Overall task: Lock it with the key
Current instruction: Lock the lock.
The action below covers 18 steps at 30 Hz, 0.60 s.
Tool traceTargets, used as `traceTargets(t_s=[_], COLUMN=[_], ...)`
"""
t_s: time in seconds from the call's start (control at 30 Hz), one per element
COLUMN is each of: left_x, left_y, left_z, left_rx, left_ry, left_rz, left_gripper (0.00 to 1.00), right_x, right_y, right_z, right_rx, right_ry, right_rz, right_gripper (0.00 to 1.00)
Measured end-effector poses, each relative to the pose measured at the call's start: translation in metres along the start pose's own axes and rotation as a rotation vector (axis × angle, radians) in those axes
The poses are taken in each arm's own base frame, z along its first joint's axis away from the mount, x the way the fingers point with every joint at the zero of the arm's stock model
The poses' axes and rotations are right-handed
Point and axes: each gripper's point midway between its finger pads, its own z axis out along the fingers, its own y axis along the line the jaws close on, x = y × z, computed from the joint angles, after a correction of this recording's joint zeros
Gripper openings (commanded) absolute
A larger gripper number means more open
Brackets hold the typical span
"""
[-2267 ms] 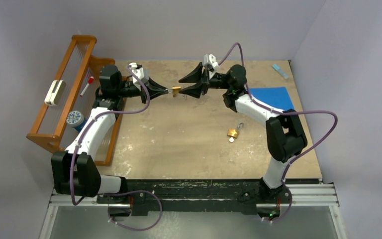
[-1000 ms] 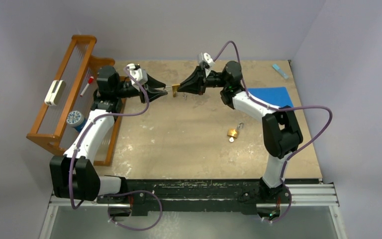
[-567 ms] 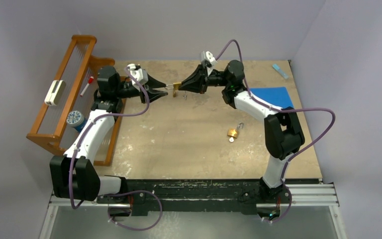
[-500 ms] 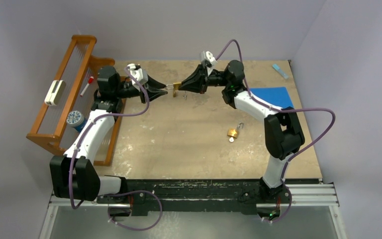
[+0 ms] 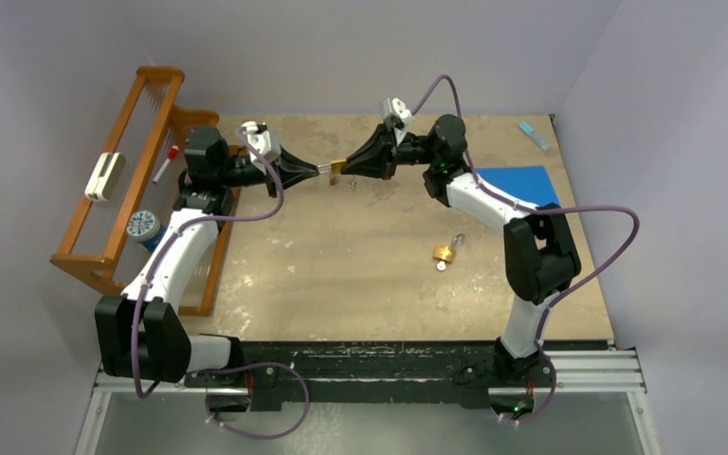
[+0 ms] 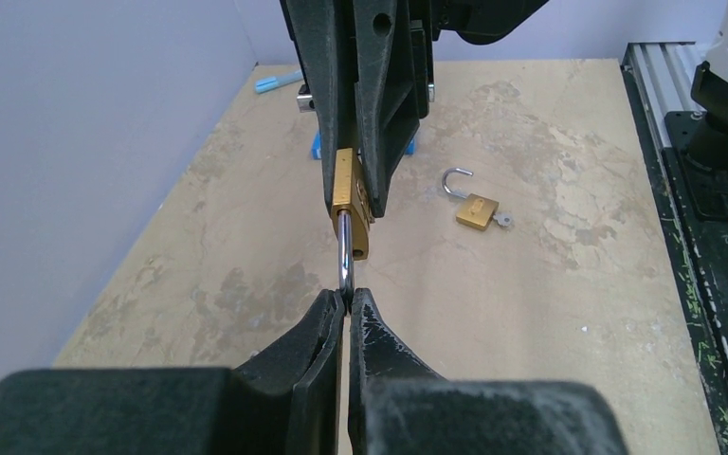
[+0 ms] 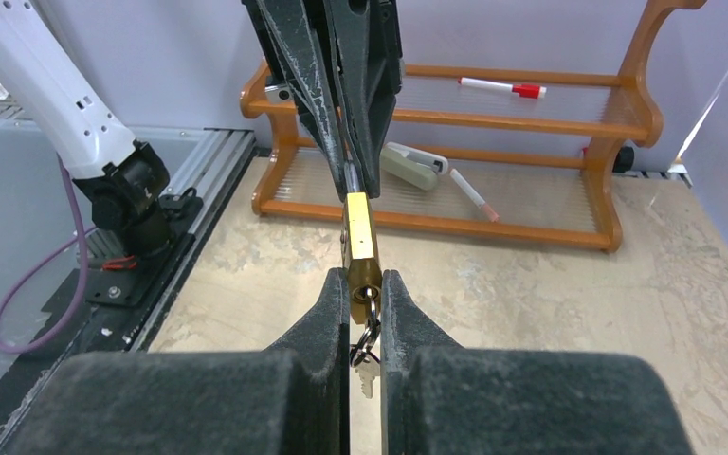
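Note:
A brass padlock [image 5: 336, 170] hangs in the air between my two grippers at the far middle of the table. My left gripper [image 5: 320, 172] is shut on its steel shackle [image 6: 342, 256]. My right gripper [image 5: 347, 168] is shut on the brass body [image 7: 361, 248] at its keyhole end. A key ring [image 7: 368, 334] with a small key [image 7: 367, 377] hangs from the keyhole between the right fingers. In the left wrist view my left gripper [image 6: 345, 296] pinches the shackle tip. In the right wrist view my right gripper [image 7: 366, 281] clamps the body.
A second brass padlock [image 5: 446, 252] with its shackle open and a key in it lies on the table right of the middle. A wooden rack [image 5: 78, 227] with a marker stands at the left. A blue sheet [image 5: 517, 185] lies at the far right.
My right gripper, wide open at first, has closed on the padlock body. My left gripper let go and opened, and has now shut on the shackle again.

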Motion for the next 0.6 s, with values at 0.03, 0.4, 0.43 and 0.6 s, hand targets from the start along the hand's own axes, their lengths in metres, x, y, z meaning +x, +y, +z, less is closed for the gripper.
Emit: traceTargets(t_s=[0.03,0.4,0.43,0.6], left_x=[-0.0001,-0.0013,-0.0013,-0.0012], left_y=[-0.0006,-0.0064,-0.0065,-0.0066], left_z=[0.0,0.0002,0.0002,0.0001], left_rx=[0.003,0.035,0.036,0.037], left_ry=[-0.001,-0.008,-0.008,-0.008], left_rz=[0.0,-0.003,-0.002,-0.003], left_gripper=[0.0,0.0,0.0,0.0], right_x=[-0.0002,-0.0016,-0.0017,-0.0026], right_y=[0.0003,0.0044,0.0042,0.0041], right_z=[0.0002,0.0029,0.0033,0.0057], right_rx=[-0.001,-0.026,-0.028,-0.035], right_ry=[-0.001,0.002,0.002,0.002], right_rz=[-0.002,-0.014,-0.015,-0.018], right_gripper=[0.0,0.0,0.0,0.0])
